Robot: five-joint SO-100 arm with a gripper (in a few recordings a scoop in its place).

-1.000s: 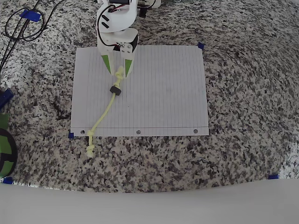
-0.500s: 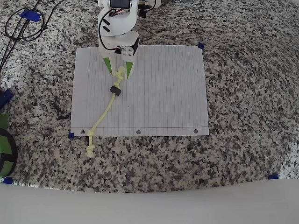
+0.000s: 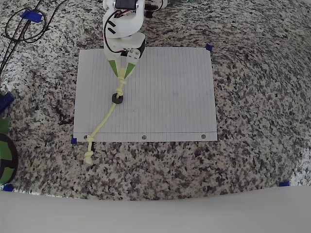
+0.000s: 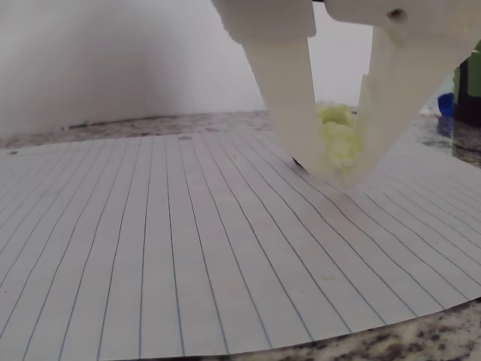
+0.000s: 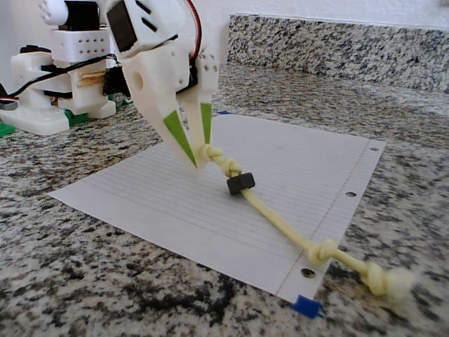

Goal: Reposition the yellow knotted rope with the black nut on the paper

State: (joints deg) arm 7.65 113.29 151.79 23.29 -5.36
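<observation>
The yellow knotted rope [image 3: 104, 120] runs diagonally from the upper left part of the paper [image 3: 165, 92] down past its lower left corner, where its far knotted end [image 3: 88, 157] rests on the granite. The black nut [image 3: 117, 97] sits on the rope just below its upper knot. My white gripper [image 3: 121, 78] with green-tipped fingers is shut on that upper knot. In the wrist view, the pale knot [image 4: 336, 143] is pinched between both fingers [image 4: 289, 98]. The fixed view shows the gripper [image 5: 200, 160] at the knot, with the nut [image 5: 240, 184] and rope [image 5: 280, 223] trailing over the paper [image 5: 140, 196].
Black cables [image 3: 22, 26] lie at the top left of the granite counter. Blue tape marks [image 3: 209, 47] sit at the paper's corners. A dark green object [image 3: 5, 155] sits at the left edge. The arm's base [image 5: 49, 91] stands behind the paper, and a granite backsplash [image 5: 351, 42] rises beyond it.
The fingers have closed on the rope's upper knot. The nut and the rope's lower end have shifted slightly to the left in the overhead view.
</observation>
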